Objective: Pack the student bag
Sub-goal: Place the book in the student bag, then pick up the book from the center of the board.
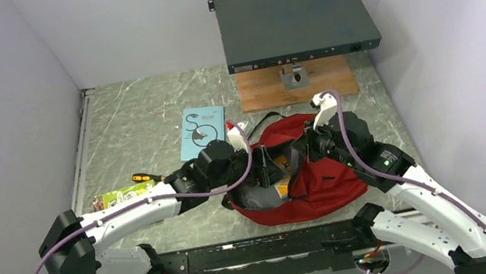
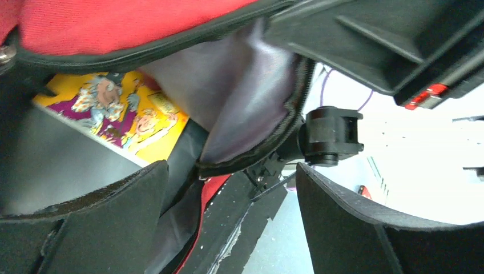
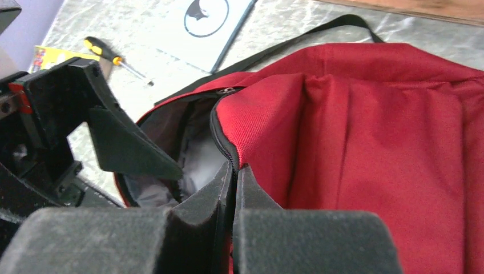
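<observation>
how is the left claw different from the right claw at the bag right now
The left claw is open, jaws wide apart and gripping nothing; the right claw is shut, pinching the zipper edge of the student bag. The left claw comes at the bag's mouth from the left, facing the yellow book inside; the right claw holds the rim from the right. Both have black fingers and sit at the bag's opening.

yellow book (image 2: 114,123): mostly hidden inside student bag (image 1: 329,182) | green item (image 1: 116,197): partly under left arm (image 1: 134,215)
</observation>
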`<state>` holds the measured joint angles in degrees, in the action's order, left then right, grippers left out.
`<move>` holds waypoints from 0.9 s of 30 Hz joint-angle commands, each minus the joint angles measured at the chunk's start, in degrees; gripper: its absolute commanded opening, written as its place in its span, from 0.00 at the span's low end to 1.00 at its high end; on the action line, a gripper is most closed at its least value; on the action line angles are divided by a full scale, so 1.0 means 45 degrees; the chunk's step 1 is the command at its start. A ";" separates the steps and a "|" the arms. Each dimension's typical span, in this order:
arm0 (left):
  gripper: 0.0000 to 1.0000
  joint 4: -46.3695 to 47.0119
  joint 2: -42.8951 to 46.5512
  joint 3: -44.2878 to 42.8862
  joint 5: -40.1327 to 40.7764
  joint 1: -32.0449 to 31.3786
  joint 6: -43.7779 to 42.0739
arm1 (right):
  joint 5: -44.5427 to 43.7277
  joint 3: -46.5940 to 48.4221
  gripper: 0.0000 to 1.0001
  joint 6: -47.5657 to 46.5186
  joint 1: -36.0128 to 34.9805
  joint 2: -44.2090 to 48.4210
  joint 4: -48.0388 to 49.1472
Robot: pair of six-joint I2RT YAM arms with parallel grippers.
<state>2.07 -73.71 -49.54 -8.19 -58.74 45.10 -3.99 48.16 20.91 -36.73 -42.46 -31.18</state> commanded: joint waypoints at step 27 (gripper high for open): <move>1.00 -0.7758 0.7926 0.0957 0.1943 0.5752 -0.3715 | 0.1083 0.0240 0.74 0.1844 -0.2876 -0.2629 0.0123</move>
<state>-28.62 -36.69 -44.99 1.63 -36.47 30.37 6.17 39.24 34.61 -49.23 -54.06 -25.36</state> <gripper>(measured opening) 0.996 0.676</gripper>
